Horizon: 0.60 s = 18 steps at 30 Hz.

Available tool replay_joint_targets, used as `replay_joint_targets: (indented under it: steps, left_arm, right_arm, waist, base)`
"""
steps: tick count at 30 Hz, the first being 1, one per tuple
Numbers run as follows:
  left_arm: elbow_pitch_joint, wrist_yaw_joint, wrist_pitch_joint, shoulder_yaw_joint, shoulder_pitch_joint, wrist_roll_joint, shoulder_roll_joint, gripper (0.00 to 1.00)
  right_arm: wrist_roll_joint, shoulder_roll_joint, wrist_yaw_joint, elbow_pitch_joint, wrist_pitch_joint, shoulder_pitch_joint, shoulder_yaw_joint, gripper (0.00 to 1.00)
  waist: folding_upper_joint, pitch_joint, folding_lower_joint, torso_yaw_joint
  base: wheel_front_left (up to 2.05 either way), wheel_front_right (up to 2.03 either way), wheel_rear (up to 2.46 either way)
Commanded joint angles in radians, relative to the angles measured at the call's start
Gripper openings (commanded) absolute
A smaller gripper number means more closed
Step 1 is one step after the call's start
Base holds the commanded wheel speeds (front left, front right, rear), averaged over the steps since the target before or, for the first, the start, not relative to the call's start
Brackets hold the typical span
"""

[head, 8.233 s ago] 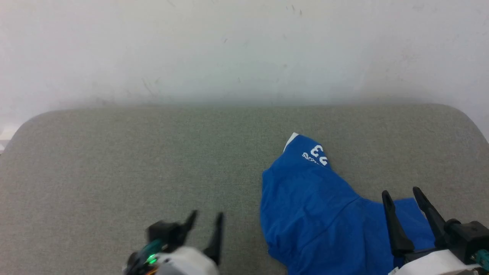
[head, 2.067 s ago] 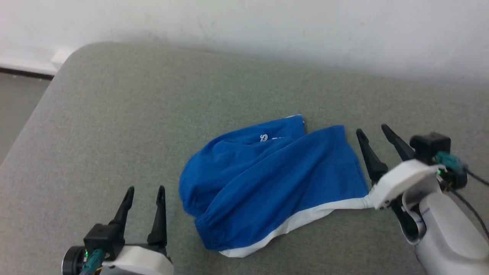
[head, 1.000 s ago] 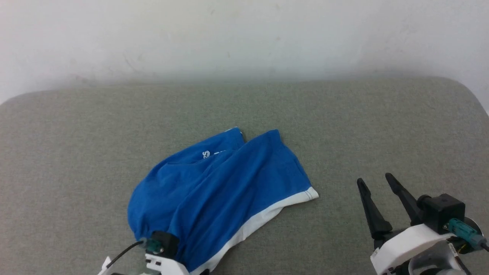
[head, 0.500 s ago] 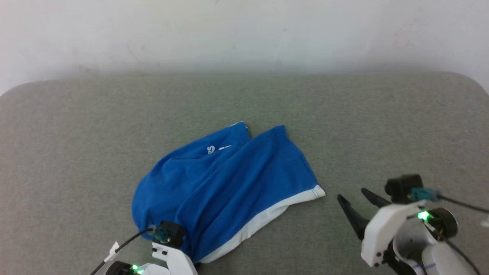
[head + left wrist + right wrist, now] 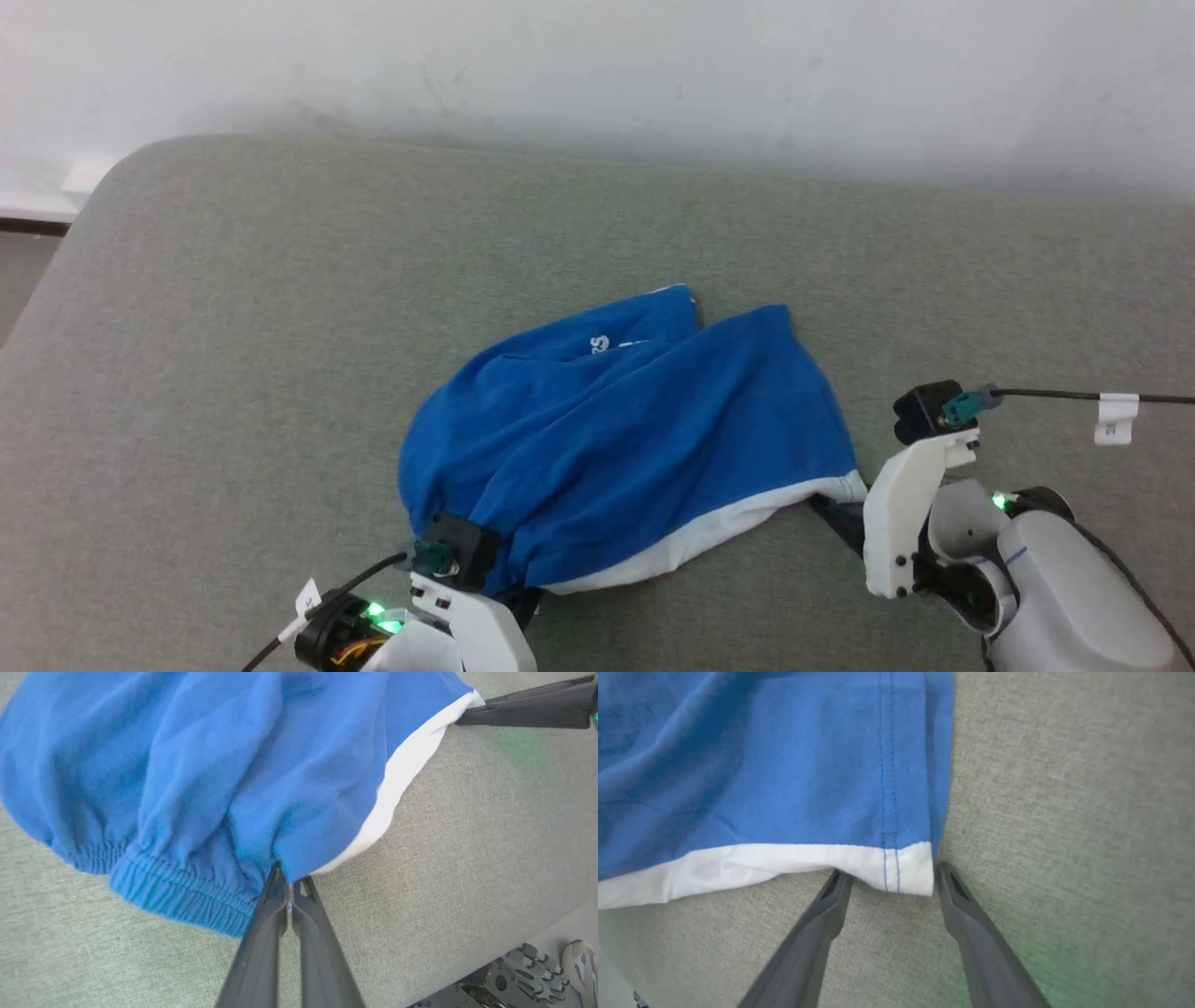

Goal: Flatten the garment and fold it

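The blue garment (image 5: 635, 429) lies crumpled at the centre of the grey-green padded surface (image 5: 233, 327), with its white hem band (image 5: 709, 537) toward the near side. The left gripper (image 5: 523, 597) meets the garment's near-left edge, fingers mostly hidden. The right gripper (image 5: 836, 518) reaches the hem's right corner. A white wall (image 5: 597, 75) stands behind.

I see a soft counter (image 5: 233, 327) with a grey-green cloth top and round corners. Behind it stands a white wall (image 5: 597, 65) with a few small marks. At the far left I see a bit of grey floor (image 5: 17, 280) and a dark strip (image 5: 28, 225) low on the wall. In my left wrist view, a white shoe (image 5: 579, 966) sits down on the floor, past the counter's edge.
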Motion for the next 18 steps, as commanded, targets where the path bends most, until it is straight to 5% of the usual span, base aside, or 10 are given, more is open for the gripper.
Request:
replay_joint_targets:
  steps: [1, 2, 13, 18]
  left_arm:
    - [-0.011, 0.000, -0.010, -0.002, -0.009, 0.009, -0.001, 0.00]
    - [-0.016, 0.001, -0.015, -0.002, -0.006, 0.008, -0.002, 0.00]
    - [-0.071, 0.019, -0.060, 0.030, 0.033, 0.007, 0.032, 0.00]
    - [-0.147, 0.042, -0.103, 0.076, 0.016, 0.030, 0.063, 0.00]
  right_arm:
    - [0.020, 0.013, -0.001, 0.048, 0.039, 0.018, 0.032, 0.36]
    - [0.036, 0.015, -0.001, 0.060, 0.050, 0.019, 0.044, 0.00]
    - [0.080, -0.050, -0.001, -0.047, -0.057, 0.016, 0.104, 0.00]
    - [0.063, -0.120, -0.001, -0.237, -0.060, 0.056, 0.070, 0.00]
  waist:
    - [0.0000, 0.006, 0.0000, 0.025]
    - [0.0000, 0.005, 0.0000, 0.026]
    - [0.0000, -0.074, 0.0000, -0.022]
    - [0.0000, -0.106, 0.0000, -0.047]
  base:
    - [0.00, 0.00, 0.00]
    - [0.00, 0.00, 0.00]
    - [0.00, 0.00, 0.00]
    - [0.00, 0.00, 0.00]
